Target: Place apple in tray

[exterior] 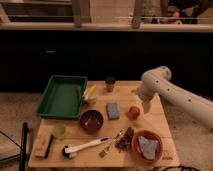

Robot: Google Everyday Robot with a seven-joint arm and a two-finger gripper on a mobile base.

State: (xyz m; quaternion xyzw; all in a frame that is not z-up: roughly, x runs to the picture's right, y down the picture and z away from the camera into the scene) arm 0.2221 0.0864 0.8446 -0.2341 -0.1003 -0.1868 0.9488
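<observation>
The apple (pixel 133 112) is a small orange-red fruit resting on the wooden table (pixel 160 122), right of centre. The green tray (pixel 62 96) lies at the table's far left, holding nothing that I can see. My gripper (pixel 146 106) hangs from the white arm (pixel 170 92), which reaches in from the right. It sits just right of the apple and slightly above it, very close. It does not touch the apple.
A dark maroon bowl (pixel 92 120), a blue sponge (pixel 113 110), a dark cup (pixel 110 83) and a banana (pixel 89 93) lie between apple and tray. An orange dish with grey cloth (pixel 147 146), a brush (pixel 85 147), a light-green cup (pixel 59 131) and a wooden block (pixel 43 144) line the front.
</observation>
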